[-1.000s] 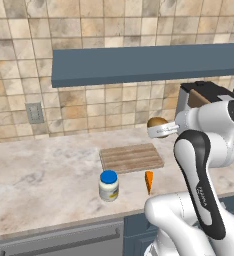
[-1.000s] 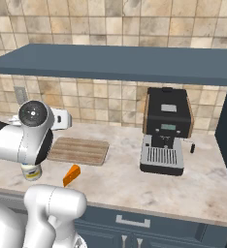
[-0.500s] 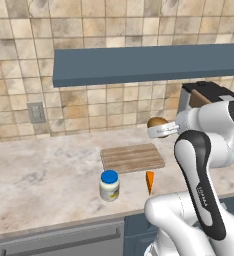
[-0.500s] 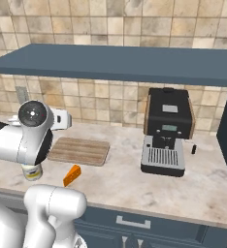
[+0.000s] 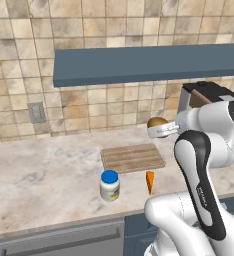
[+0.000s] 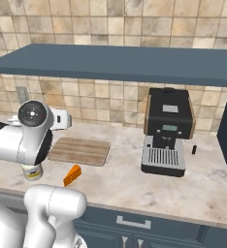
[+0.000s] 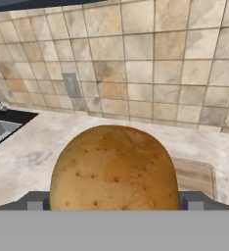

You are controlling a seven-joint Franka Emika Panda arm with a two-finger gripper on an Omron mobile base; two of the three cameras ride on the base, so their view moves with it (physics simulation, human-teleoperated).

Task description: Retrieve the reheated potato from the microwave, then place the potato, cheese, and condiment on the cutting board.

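On the marble counter, a squat white jar with a blue lid stands left of a thin orange cheese wedge. Behind both lies the striped light-brown wooden cutting board. Above its right end, the gripper pinches the golden-brown oval potato.

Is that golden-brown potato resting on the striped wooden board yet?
Apart. In the left base view the gripper holds the potato in the air, above and behind the board.

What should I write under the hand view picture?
The gripper holds the potato up above the counter.
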